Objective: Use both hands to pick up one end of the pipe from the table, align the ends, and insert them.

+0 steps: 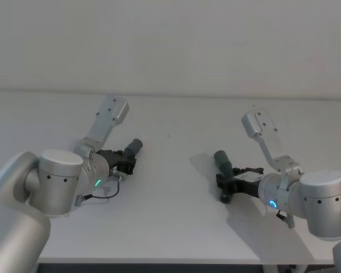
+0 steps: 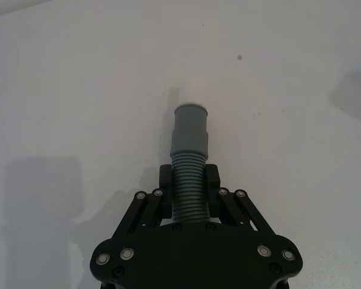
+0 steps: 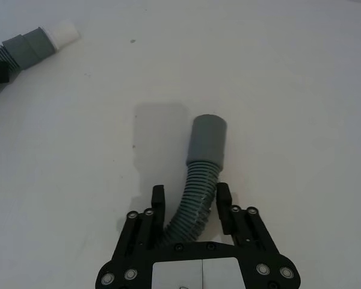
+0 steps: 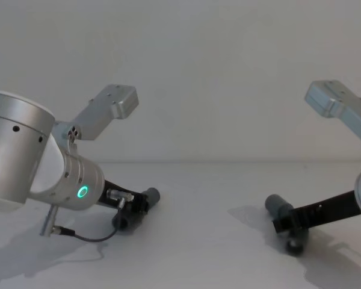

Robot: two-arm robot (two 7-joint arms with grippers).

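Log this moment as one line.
left tool: shut on straight pipe piece | right tool: open around bent pipe piece | ends: apart

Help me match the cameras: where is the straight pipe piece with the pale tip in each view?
Head: left of centre, straight pipe piece in the left claw.
Left wrist: centre, pointing away.
Right wrist: far off, pale tip showing.
Chest: low, left of centre.
Landmark: the left claw on its ribbed middle.
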